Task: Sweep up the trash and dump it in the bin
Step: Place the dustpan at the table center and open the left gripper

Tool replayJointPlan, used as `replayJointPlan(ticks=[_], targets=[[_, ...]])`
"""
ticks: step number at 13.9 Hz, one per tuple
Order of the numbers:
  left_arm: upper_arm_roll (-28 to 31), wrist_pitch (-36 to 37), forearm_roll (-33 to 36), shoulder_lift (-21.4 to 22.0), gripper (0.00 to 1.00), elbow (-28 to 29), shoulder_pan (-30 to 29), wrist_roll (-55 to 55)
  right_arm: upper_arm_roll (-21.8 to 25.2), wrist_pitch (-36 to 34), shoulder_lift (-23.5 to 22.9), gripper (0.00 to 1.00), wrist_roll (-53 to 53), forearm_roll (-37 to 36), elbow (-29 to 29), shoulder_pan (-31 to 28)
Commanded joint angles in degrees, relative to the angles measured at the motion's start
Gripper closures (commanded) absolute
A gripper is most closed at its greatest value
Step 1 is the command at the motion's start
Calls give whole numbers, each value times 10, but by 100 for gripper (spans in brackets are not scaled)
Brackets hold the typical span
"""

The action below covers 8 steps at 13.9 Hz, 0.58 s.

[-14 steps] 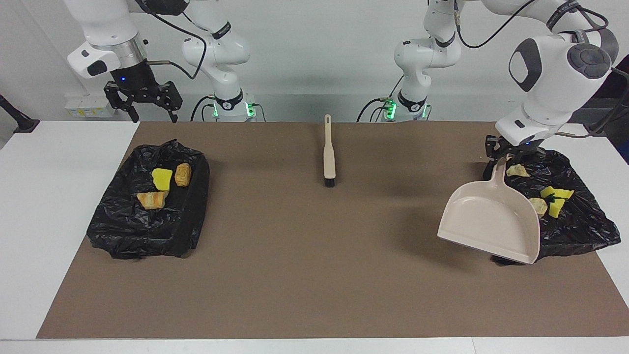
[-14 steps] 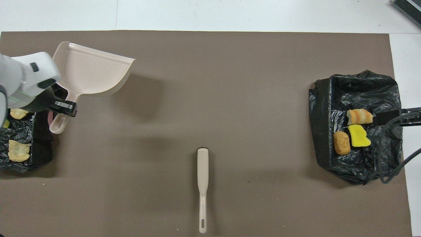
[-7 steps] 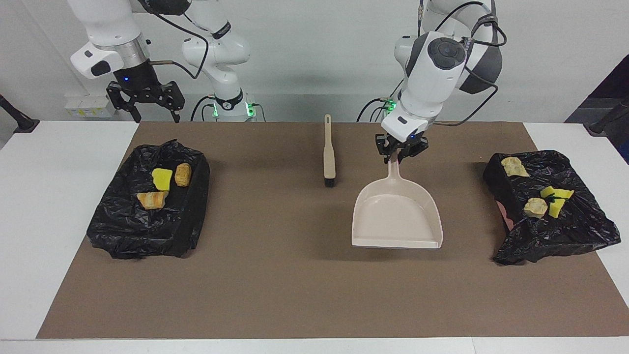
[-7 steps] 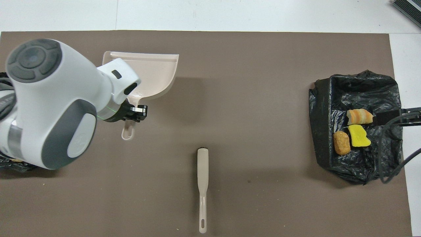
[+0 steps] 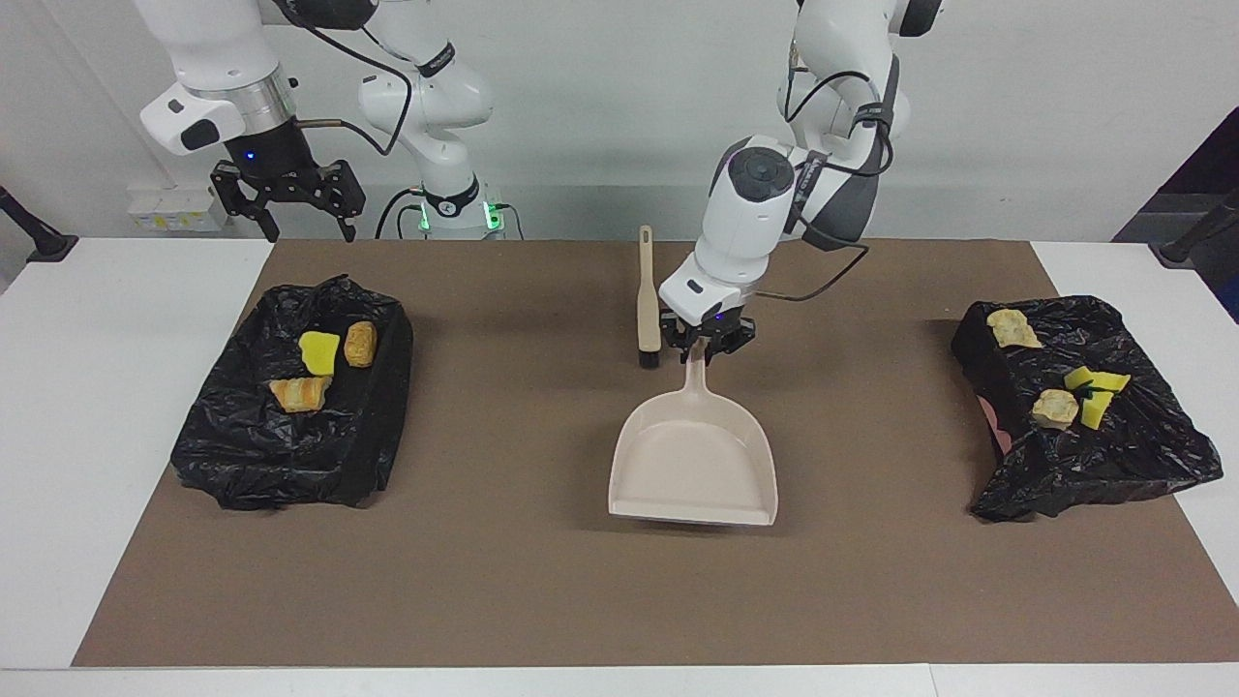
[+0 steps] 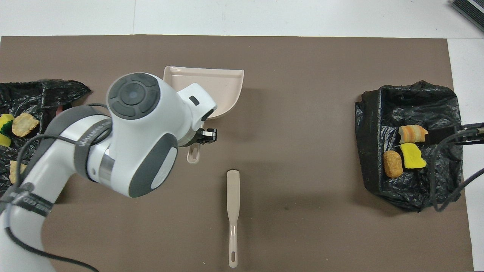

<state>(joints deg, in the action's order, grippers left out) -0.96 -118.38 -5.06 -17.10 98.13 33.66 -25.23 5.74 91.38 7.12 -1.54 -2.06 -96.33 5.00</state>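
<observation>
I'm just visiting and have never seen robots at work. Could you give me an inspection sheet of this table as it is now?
Surface: brown mat on a white table.
Job's things: trash in two bag-lined bins, three pieces in the bin at the right arm's end, three pieces in the bin at the left arm's end; dustpan empty; brush lying on the mat.
Clutter: nothing seen.
Grippers: left gripper shut on the dustpan handle; right gripper open, waiting above the table edge.
Cables: black cables along both arms.
Surroundings: white wall.
</observation>
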Motion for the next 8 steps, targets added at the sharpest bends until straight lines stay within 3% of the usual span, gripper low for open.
replayJointPlan(ticks=[1,4,5,7,8], targets=[[11,-22,-7,-44,100,-31,25,-33,0,-14,-3,0,-17,-9,9,-3],[14,-61,2,-100,100,-38,68,-61,0,-14,-2,0,-17,-9,9,-3],[14,-70,3,-99,100,-37,67,-62,0,-14,-2,0,-17,-9,9,-3],[19,-75,-8,-94,68,-37,47,-57,0,-14,-2,0,-17,-9,9,-3],[18,-65,-10,-85,44,-35,33,-57,0,-14,-2,0,-17,-9,9,-3]])
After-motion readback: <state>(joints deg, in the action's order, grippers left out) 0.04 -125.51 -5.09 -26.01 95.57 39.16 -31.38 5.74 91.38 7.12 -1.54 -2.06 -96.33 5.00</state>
